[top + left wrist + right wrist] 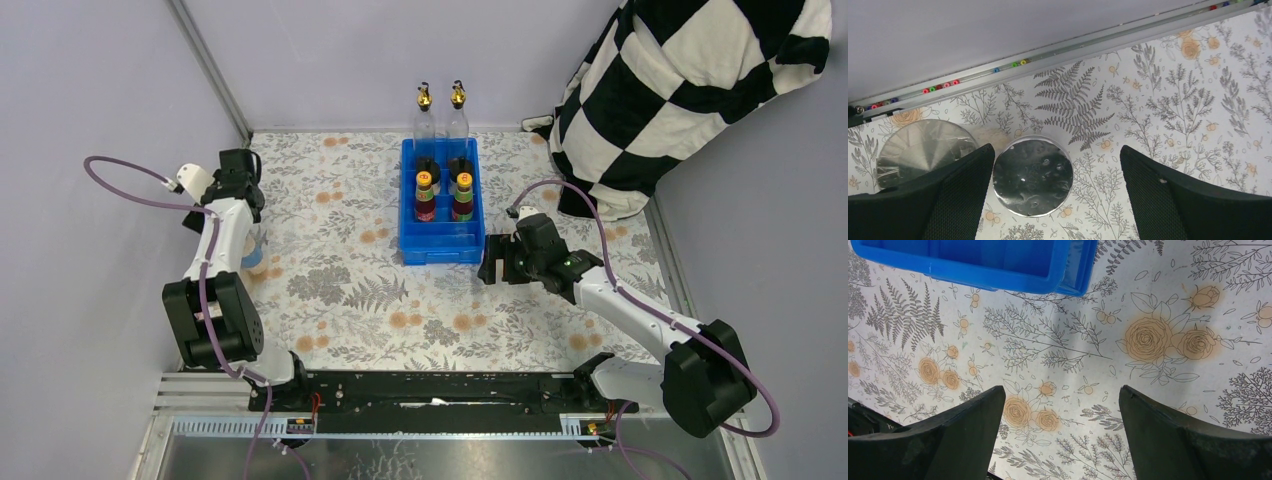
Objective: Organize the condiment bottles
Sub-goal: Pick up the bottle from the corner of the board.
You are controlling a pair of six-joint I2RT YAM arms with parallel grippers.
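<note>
Left gripper [1057, 165] wide above silver-lidded jar [1032, 177]; we judge it rigid, slick, breakable; we grip its sides low.

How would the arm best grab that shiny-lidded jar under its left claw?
Likely from straight above: the silver-lidded jar stands upright and round, so the open left gripper can close on opposite sides of it. The second jar stands close, so one finger must slip between.
</note>
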